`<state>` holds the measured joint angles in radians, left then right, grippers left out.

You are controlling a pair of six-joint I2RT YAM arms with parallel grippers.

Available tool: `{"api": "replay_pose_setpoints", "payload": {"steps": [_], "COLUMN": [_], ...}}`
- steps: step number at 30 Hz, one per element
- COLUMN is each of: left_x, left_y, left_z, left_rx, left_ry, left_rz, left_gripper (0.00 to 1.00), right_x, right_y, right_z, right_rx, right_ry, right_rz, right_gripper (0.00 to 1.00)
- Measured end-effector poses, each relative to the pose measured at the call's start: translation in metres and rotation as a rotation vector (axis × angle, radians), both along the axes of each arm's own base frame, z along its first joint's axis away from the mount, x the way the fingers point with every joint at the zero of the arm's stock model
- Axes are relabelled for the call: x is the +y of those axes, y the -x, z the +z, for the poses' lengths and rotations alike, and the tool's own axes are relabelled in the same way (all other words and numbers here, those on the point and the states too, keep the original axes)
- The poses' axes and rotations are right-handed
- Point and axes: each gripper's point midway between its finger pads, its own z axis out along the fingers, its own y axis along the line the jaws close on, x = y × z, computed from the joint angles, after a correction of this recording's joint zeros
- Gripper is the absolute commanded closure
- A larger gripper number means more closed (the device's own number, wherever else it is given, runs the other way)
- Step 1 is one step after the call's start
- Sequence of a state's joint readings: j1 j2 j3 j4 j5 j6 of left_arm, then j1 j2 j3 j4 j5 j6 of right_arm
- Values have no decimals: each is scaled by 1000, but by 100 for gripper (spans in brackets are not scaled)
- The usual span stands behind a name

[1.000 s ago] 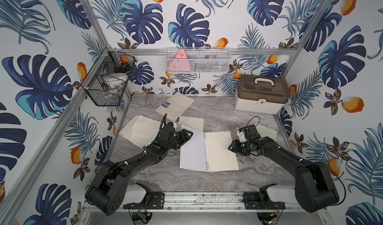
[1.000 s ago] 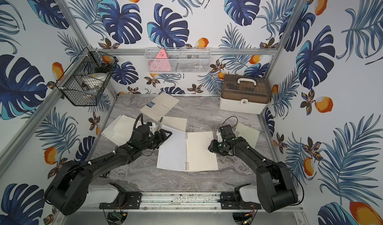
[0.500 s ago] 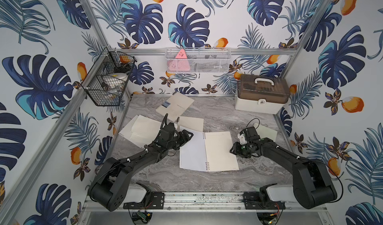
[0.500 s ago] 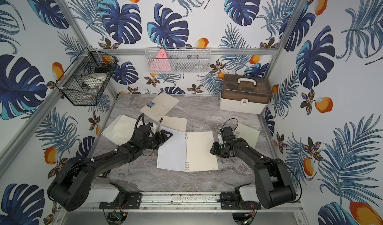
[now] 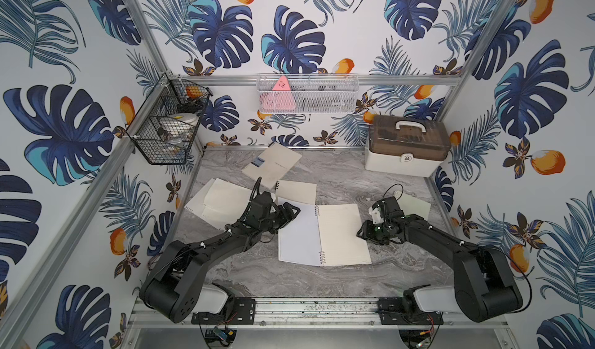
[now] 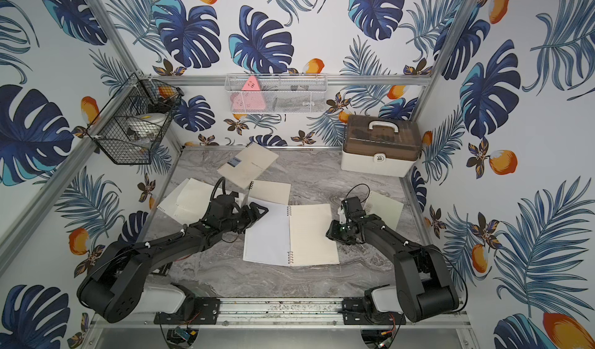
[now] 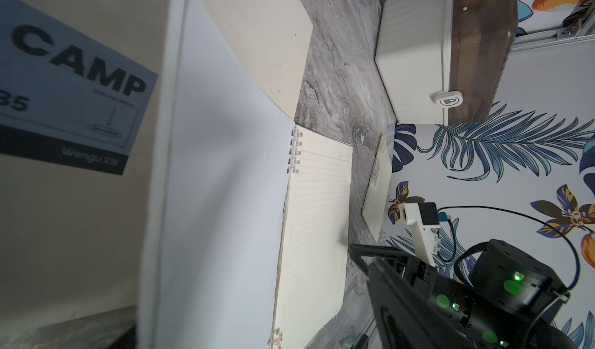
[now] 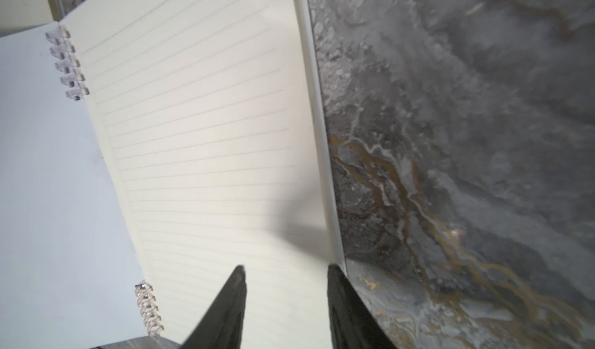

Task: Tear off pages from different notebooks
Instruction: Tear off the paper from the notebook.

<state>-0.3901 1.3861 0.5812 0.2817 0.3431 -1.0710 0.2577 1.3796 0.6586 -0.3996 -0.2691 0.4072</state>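
An open notebook (image 5: 322, 236) lies mid-table, its pale left leaf (image 7: 219, 186) beside a cream lined page (image 8: 199, 122). My right gripper (image 8: 286, 267) is open. One finger is over the lined page and one at its outer edge (image 5: 361, 233). My left gripper (image 5: 291, 214) stands open over the left leaf's far corner; one of its own fingers shows in the left wrist view. A closed notebook (image 5: 296, 191) with a "CAMP" label (image 7: 70, 74) lies partly under that leaf. Another closed notebook (image 5: 272, 165) lies further back. Loose pages (image 5: 222, 199) lie at the left, one page (image 5: 415, 204) behind my right arm.
A white box with a brown lid (image 5: 405, 144) stands at the back right of the grey marble table (image 5: 322, 276). A black wire basket (image 5: 170, 122) hangs on the left wall and a white mesh shelf (image 5: 307, 93) on the back wall.
My right gripper's jaws have narrowed a little at the lined page's outer edge. The left arm has hardly moved.
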Motion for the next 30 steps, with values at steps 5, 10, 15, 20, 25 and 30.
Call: {"api": "replay_pose_setpoints", "payload": {"steps": [5, 10, 15, 20, 25, 30], "left_x": [1, 0, -1, -2, -3, -5], "left_y": [-1, -2, -2, -3, -3, -4], "left_z": [1, 0, -4, -5, -7, -10], "left_rx": [-4, -3, 3, 5, 11, 16], "left_ry": [4, 4, 5, 13, 16, 20], "left_rz": [1, 1, -2, -9, -10, -12], "left_gripper": [20, 20, 20, 20, 20, 20], "right_x": [-2, -1, 0, 3, 7, 8], "right_y": [0, 1, 2, 1, 2, -1], "right_z": [-3, -3, -3, 2, 5, 6], "right_rx": [5, 11, 13, -3, -6, -3], "right_ry": [7, 0, -5, -28, -52, -52], "right_rz": [-7, -4, -3, 4, 11, 15], "right_gripper": [61, 62, 62, 63, 63, 63]}}
